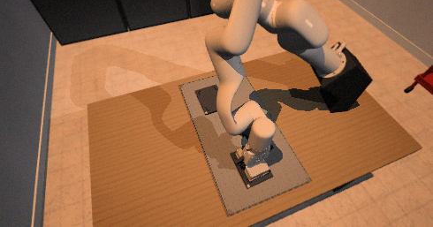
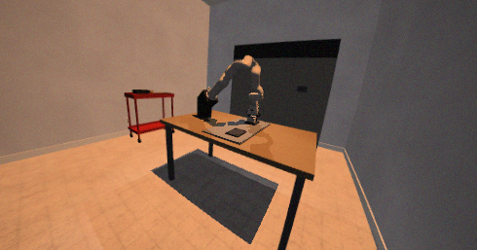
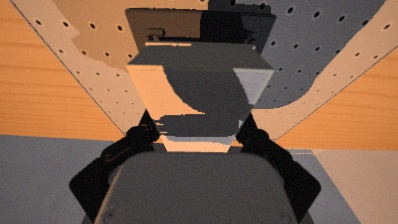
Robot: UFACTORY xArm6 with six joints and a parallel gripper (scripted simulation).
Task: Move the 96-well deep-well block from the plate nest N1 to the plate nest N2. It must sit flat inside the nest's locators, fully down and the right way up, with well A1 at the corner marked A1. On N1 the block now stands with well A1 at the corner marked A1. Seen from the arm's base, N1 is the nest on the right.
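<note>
The gripper (image 3: 199, 131) clamps the deep-well block (image 3: 200, 95) by its sides, being lowered just above nest N2 (image 1: 242, 174), so the pickup and the carry from bare nest N1 look done, while seating remains.

No text, label, number or sign can be read in any view; the dark plate nest (image 3: 200, 25) in the wrist view carries a small pale mark near its upper left corner, too blurred to read; the perforated grey mat (image 1: 283, 160) and the wooden table (image 1: 132, 160) bear no lettering.
</note>
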